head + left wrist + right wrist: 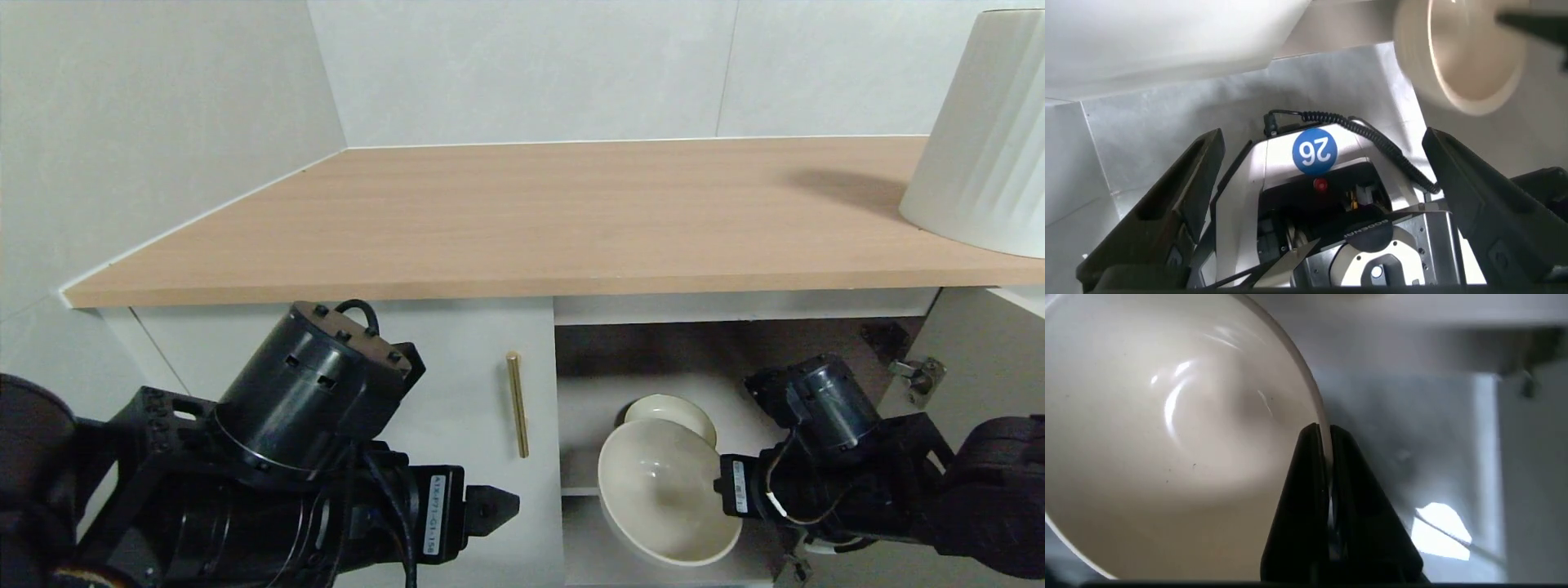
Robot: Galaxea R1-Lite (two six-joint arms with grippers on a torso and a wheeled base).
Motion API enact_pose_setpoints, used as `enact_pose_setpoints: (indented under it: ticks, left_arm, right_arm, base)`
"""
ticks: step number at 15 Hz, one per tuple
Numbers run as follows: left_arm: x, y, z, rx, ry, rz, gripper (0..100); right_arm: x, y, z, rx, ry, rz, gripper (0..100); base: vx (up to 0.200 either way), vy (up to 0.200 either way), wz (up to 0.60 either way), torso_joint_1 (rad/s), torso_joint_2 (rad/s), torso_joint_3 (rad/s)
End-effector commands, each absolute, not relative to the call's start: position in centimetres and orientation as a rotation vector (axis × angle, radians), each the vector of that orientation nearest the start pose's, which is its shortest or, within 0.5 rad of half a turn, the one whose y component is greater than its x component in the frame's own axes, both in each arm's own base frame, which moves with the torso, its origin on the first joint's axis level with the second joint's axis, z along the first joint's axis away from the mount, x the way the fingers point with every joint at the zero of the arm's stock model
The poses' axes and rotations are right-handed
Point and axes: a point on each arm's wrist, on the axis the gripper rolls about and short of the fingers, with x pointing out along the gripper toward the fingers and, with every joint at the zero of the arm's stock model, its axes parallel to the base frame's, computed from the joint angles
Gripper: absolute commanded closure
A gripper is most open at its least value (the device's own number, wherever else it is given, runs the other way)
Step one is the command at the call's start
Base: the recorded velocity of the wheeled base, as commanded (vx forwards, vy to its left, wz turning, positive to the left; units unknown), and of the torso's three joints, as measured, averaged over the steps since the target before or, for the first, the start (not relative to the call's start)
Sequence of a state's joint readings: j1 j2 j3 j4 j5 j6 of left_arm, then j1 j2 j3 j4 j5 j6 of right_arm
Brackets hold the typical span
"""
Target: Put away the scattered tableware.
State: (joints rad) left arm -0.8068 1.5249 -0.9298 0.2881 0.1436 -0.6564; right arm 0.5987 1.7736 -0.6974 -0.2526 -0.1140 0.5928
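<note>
Open cabinet (584, 392) — one cream bowl (671, 413) sits inside.
We note the right gripper (723, 483) clamping a second glossy bowl (657, 498) by its rim; left gripper (1323, 151) empty, jaws wide.

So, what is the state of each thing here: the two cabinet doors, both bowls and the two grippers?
Left cabinet door: shut.
Right cabinet door: open.
Right gripper: fingers shut on the rim of the large bowl.
Large bowl: held, tilted on its side.
Small bowl: resting on the shelf, behind the large bowl.
Left gripper: fingers open, empty.
</note>
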Motion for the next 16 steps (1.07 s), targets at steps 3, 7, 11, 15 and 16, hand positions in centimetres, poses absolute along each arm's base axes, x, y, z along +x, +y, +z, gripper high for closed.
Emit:
enact_pose_setpoints:
  ticks: [3,7,11,15,16]
  left_arm:
    - [16.7,-17.0,18.4,-0.187,0.952,-0.324,0]
    - [16.8,-17.1,18.3,-0.184,0.957,-0.322,0]
    - [16.8,-17.1,18.3,-0.183,0.959,-0.323,0]
    - [16.9,-17.2,18.1,-0.179,0.965,-0.320,0]
    - [16.9,-17.2,18.1,-0.179,0.965,-0.320,0]
  right_arm:
    - [27.0,15.3,6.8,0.370,0.801,0.070,100]
    - [29.8,14.6,5.9,0.392,0.726,-0.078,100]
    - [31.8,14.6,4.7,0.396,0.707,-0.140,100]
    - [33.2,14.3,4.2,0.408,0.687,-0.185,100]
    - [33.4,14.3,4.1,0.408,0.687,-0.187,100]
  base:
    - [0.000,0.000,0.00,0.000,0.00,0.000]
    - [0.000,0.000,0.00,0.000,0.00,0.000]
    - [0.000,0.000,0.00,0.000,0.00,0.000]
    - [0.000,0.000,0.00,0.000,0.00,0.000]
    - [0.000,0.000,0.00,0.000,0.00,0.000]
